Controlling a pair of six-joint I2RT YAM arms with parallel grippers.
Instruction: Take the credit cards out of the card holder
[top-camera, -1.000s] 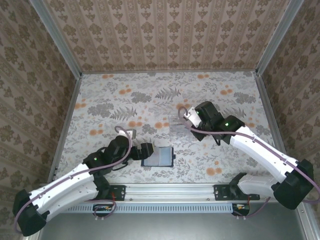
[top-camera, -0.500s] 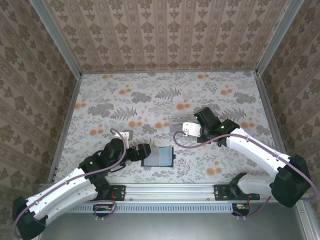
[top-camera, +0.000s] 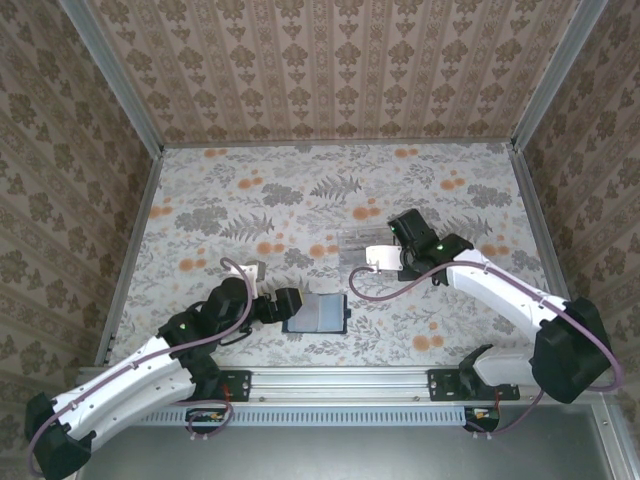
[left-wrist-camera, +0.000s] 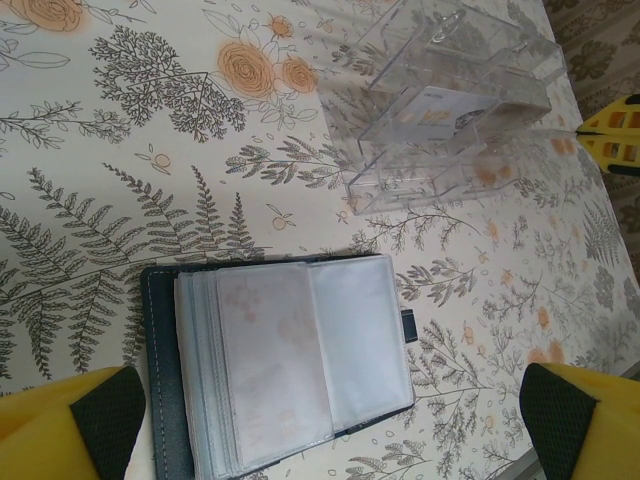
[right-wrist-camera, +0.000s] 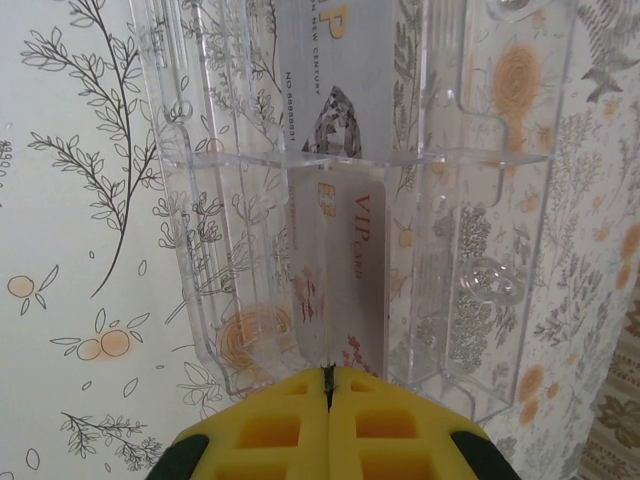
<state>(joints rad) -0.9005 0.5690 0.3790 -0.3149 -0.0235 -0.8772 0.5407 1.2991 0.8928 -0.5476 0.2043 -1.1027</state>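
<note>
Since a second ago my right gripper (right-wrist-camera: 328, 375), pinched on a card (right-wrist-camera: 345, 260) in the tray (right-wrist-camera: 480, 200) ahead, came down. My left gripper (left-wrist-camera: 336, 405) gapes, with the wallet (left-wrist-camera: 290, 370) just ahead. Floral table (top-camera: 250, 190), patterned walls (top-camera: 330, 70).

My left arm (top-camera: 140, 370) and right arm (top-camera: 500, 290) wear white shells between black joints, each with a small green light (top-camera: 187, 322). A mauve cable (top-camera: 380, 292) loops off each wrist. My left fingers (left-wrist-camera: 60, 430) are yellow with dark pads. My right fingers (right-wrist-camera: 270, 430) are yellow with square recesses.

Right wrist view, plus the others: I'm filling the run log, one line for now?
right hand: shut on card in clear tray | left hand: open at wallet | wallet: open on table
</note>
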